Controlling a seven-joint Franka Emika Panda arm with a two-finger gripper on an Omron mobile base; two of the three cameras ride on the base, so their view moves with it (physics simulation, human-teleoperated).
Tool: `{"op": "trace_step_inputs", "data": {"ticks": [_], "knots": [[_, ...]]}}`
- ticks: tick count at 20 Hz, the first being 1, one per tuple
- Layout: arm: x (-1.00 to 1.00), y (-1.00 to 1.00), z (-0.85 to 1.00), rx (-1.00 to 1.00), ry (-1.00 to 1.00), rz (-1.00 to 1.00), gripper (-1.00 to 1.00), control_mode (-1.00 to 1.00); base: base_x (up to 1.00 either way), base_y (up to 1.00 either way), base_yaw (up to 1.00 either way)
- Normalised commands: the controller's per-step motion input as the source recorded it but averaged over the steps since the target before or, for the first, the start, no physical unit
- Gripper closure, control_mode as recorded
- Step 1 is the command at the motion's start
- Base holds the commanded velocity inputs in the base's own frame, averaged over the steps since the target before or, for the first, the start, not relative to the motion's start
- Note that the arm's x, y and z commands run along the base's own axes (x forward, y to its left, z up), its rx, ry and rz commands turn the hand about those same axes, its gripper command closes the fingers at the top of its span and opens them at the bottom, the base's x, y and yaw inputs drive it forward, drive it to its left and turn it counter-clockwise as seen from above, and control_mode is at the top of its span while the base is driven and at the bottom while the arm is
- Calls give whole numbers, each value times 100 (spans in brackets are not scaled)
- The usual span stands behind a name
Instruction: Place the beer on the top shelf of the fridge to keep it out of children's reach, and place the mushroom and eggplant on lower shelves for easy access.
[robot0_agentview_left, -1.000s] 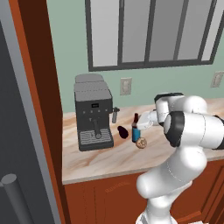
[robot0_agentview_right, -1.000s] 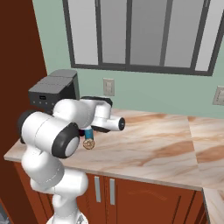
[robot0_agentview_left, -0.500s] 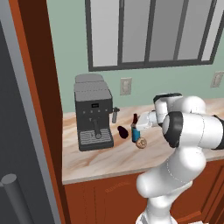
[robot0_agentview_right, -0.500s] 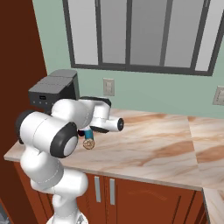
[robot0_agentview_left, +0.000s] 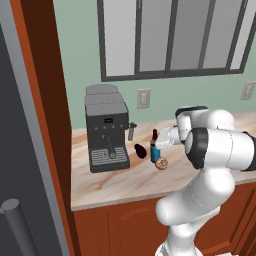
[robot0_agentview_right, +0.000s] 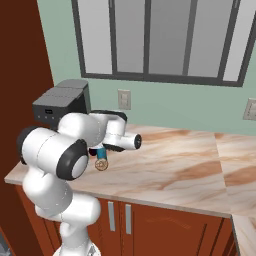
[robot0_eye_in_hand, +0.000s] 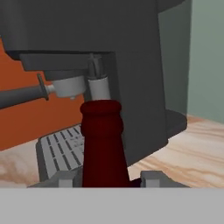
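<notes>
Little is changing since a second ago: the gripper (robot0_eye_in_hand: 106, 179) is still sitting at the small dark brown glass beer bottle (robot0_agentview_left: 155, 146), its fingertips (robot0_eye_in_hand: 65, 178) flanking the reddish neck (whether they are actually pressing it, I cannot tell). That bottle is standing upright on the marbled tabletop (robot0_agentview_left: 125, 182) just right of the dark grey coffee machine (robot0_agentview_left: 106, 128), between the glossy dark purple eggplant (robot0_agentview_left: 140, 150) and the small tan mushroom (robot0_agentview_left: 161, 163).

Matt dark grey coffee machine (robot0_agentview_left: 105, 127), polished veined marble counter (robot0_agentview_right: 190, 170), glossy dark-glass beer (robot0_eye_in_hand: 102, 144), reddish wood cabinets (robot0_agentview_right: 165, 231)

Even, shadowless rendered light; sharp
</notes>
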Motion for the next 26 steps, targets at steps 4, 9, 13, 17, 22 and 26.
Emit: {"op": "trace_step_inputs", "data": {"ticks": [4, 9, 13, 17, 22, 26], "knots": [[-21, -2, 73, 0, -5, 0, 100, -100, 0, 0, 0], [-43, -10, 100, -6, -3, -12, 100, -100, 0, 0, 0], [-44, -26, 93, -21, 9, -32, 100, -100, 0, 0, 0], [-53, -28, 63, -25, 18, -44, 100, -100, 0, 0, 0], [-57, -3, 52, -23, 4, -43, 100, -100, 0, 0, 0], [-53, 0, 56, -4, -6, -34, 100, -100, 0, 0, 0]]}}
